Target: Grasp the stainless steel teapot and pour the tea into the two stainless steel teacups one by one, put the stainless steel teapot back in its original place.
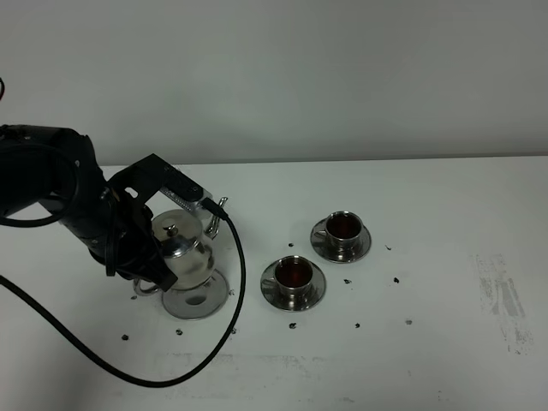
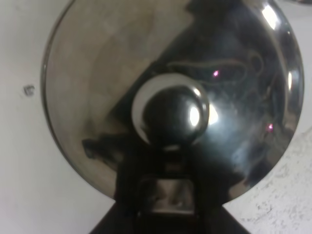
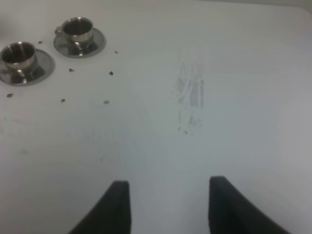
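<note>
The stainless steel teapot (image 1: pixel 182 251) hangs slightly tilted right over the ridged steel disc (image 1: pixel 205 304); I cannot tell if it touches the disc. My left gripper (image 1: pixel 147 272) is shut on its handle at the pot's left side. In the left wrist view the domed lid (image 2: pixel 97 83) and its knob (image 2: pixel 173 114) fill the picture. Two steel teacups (image 1: pixel 294 273) (image 1: pixel 343 226) stand on saucers to the right, both holding dark tea; they also show in the right wrist view (image 3: pixel 19 53) (image 3: pixel 78 29). My right gripper (image 3: pixel 168 195) is open and empty above the bare table.
A black cable (image 1: pixel 231 282) loops from the left arm around the front of the disc. Dark specks (image 1: pixel 358 325) lie scattered around the saucers. A grey scuff (image 1: pixel 501 291) marks the white table (image 1: pixel 428 360) at the right.
</note>
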